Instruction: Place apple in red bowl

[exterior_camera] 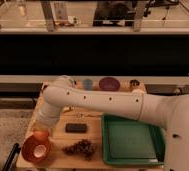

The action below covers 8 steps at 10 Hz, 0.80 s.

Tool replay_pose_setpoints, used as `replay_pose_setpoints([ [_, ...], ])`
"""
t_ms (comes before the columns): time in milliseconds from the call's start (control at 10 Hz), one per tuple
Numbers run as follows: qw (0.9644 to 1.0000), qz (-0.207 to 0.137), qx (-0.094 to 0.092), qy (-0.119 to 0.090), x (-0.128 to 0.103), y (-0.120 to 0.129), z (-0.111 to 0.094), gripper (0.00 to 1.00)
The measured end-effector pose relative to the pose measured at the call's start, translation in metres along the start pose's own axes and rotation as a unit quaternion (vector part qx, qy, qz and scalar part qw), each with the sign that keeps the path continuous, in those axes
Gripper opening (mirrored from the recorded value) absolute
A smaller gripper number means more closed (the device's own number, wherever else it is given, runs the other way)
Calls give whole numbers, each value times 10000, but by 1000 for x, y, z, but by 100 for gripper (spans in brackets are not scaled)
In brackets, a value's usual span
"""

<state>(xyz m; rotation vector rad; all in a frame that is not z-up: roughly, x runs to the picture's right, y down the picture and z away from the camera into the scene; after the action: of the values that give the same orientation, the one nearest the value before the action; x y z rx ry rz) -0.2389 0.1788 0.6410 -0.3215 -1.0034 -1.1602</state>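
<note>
Above the red bowl (pixel 36 148) at the bench's (pixel 95 135) front left corner, the gripper (pixel 41 133) hangs closed around the apple (pixel 41 136). Grapes (pixel 80 147) lie just beside the bowl.

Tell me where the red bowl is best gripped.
Grip the red bowl by its rim, coming from above with one finger inside the wall: it sits upright and is too wide to span. Take the right-hand rim; the gripper, shut on the apple, hangs over the far edge.
</note>
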Motion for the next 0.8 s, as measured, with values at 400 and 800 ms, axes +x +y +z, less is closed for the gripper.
replay_pose_setpoints([
  [400,9997,66,17,-226,-9,-8,19,3],
  [800,9992,-1,-17,-401,-24,-14,31,3],
])
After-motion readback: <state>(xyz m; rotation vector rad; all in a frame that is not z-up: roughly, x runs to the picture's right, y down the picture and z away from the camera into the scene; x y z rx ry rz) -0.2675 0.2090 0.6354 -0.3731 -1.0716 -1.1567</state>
